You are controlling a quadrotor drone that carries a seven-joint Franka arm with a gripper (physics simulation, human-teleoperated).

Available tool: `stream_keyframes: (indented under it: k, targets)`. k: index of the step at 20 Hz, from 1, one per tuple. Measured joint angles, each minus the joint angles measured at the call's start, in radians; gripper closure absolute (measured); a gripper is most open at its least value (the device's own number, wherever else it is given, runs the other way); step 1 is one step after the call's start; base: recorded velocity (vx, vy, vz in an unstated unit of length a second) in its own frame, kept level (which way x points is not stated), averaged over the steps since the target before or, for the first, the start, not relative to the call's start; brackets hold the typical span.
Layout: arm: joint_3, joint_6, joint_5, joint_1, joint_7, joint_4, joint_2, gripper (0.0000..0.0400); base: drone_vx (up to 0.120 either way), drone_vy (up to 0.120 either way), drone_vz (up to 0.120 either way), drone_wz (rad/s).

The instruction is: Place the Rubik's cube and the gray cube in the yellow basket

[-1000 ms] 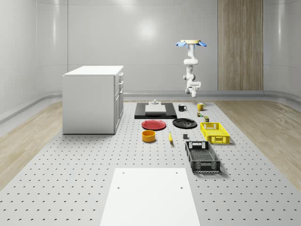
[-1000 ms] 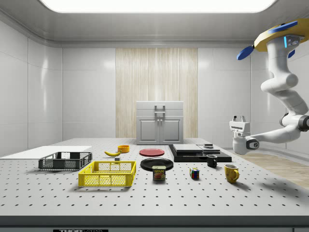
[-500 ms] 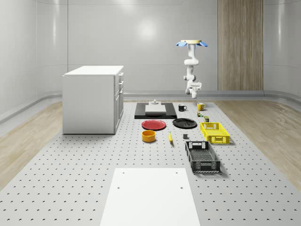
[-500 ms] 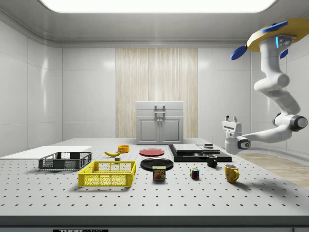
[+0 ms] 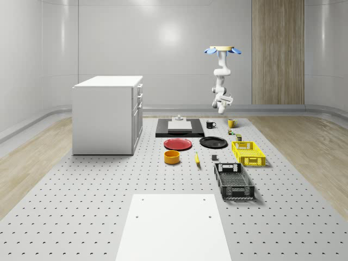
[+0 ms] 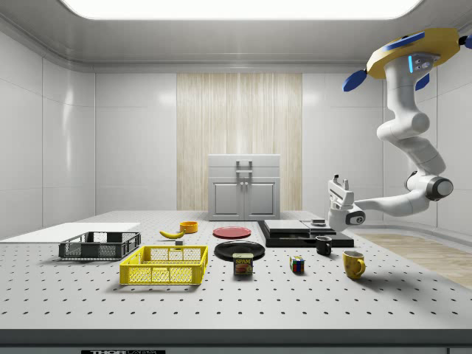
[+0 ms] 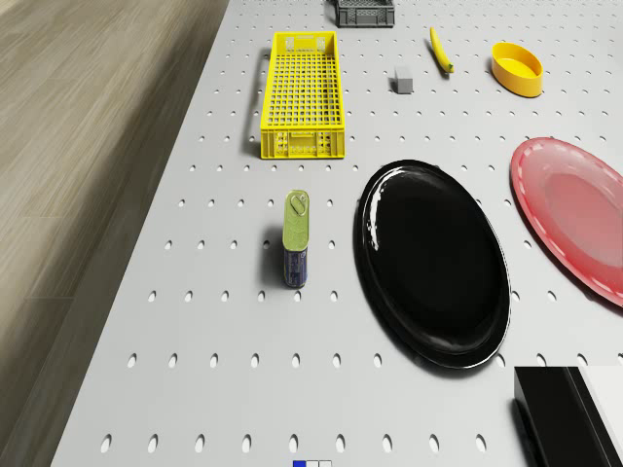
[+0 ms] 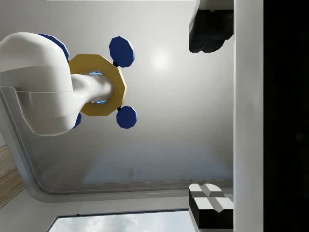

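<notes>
The Rubik's cube (image 6: 297, 265) sits on the table between a tin can (image 6: 243, 264) and a yellow mug (image 6: 354, 263); its top edge also shows in the drone view (image 7: 311, 464). Beside the banana lies the small gray cube (image 7: 402, 82), close to the yellow basket (image 7: 302, 94), which holds nothing. The drone (image 6: 413, 55) hovers high above the table's end by the mugs. My gripper (image 6: 338, 181) hangs in the air over the black mug (image 6: 324, 245), pointing upward, open and holding nothing. In the wrist view its fingers (image 8: 210, 24) stand wide apart.
A black plate (image 7: 434, 261), red plate (image 7: 574, 214), orange bowl (image 7: 516, 68) and banana (image 7: 441, 49) lie near the basket. A black basket (image 5: 234, 181) stands beyond it. A white cabinet (image 5: 109, 114) and a black slab (image 5: 179, 128) stand on the table too.
The drone and arm have shifted toward the side view's left. The gripper still points upward, now over the black mug. The objects have not moved.
</notes>
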Motion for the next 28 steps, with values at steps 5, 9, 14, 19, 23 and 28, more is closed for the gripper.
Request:
stream_keyframes:
  k: [5, 9, 14, 19, 23, 28]
  targets:
    - [0.205, 0.015, -0.3, -0.069, 0.048, -0.09, -0.022, 0.0, 0.12, 0.0, -0.08, 0.0]
    - [0.451, 0.031, -0.696, -0.171, 0.137, -0.283, -0.065, 0.0, 0.12, 0.0, -0.1, 0.0]
    - [0.739, -0.01, -1.244, -0.388, 0.341, -0.595, -0.137, 0.0, 0.12, 0.0, -0.12, 0.0]
    - [0.916, -0.124, -1.578, -0.65, 0.539, -0.754, -0.202, 0.0, 0.12, 0.0, -0.12, 0.0]
    - [0.992, -0.192, -1.688, -0.798, 0.637, -0.794, -0.246, 0.0, 0.12, -0.07, -0.12, 0.0]
    - [1.041, -0.227, -1.733, -0.899, 0.704, -0.809, -0.29, 0.0, 0.12, -0.024, -0.12, 0.0]
